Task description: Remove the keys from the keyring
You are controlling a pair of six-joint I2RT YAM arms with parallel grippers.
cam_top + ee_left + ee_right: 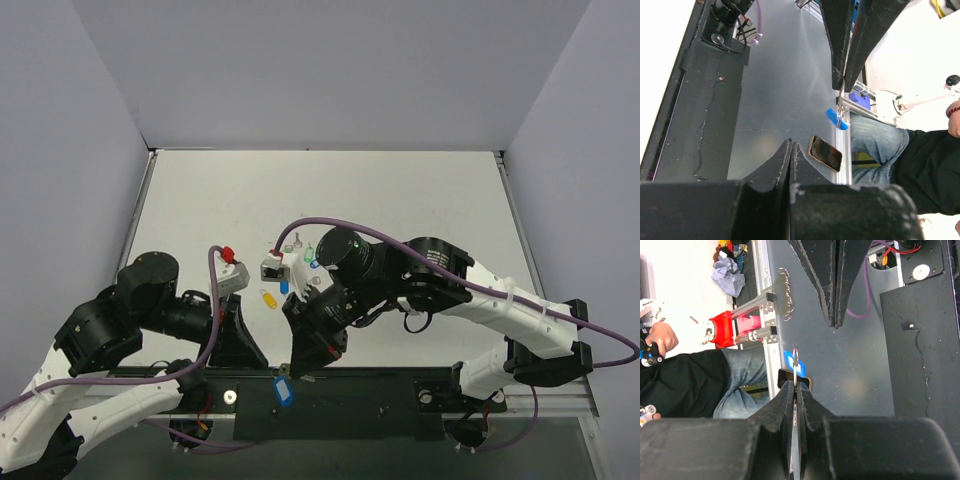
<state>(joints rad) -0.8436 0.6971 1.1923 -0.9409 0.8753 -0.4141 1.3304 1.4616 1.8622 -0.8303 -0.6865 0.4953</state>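
The left arm is folded close to its base, forearm angled inward. The left gripper (pixel 791 146) is closed with nothing between its fingers, and its tips are near the right gripper's but apart from them.

Just to its right hangs the keyring (pixel 283 389). Its light-blue tag sits over the black bar (pixel 380 400) at the near edge of the surface (pixel 400 190), with its long axis running roughly toward that edge. I cannot tell whether the tag touches the bar. The key (pixel 795 357) sits above the tag and sticks straight out of the right gripper (pixel 795 385), its long axis in line with the fingers. From the right wrist it shows edge-on as a thin metal strip, with the tag just behind its free end. In the left wrist view the tag dangles below the pinched metal.

The right arm reaches in from the right and bends at the elbow. Its wrist is turned back so the gripper points down toward the near edge. The gripper is clamped tight on the key.

Further back on the surface lie other loose tags (pixel 268 298).
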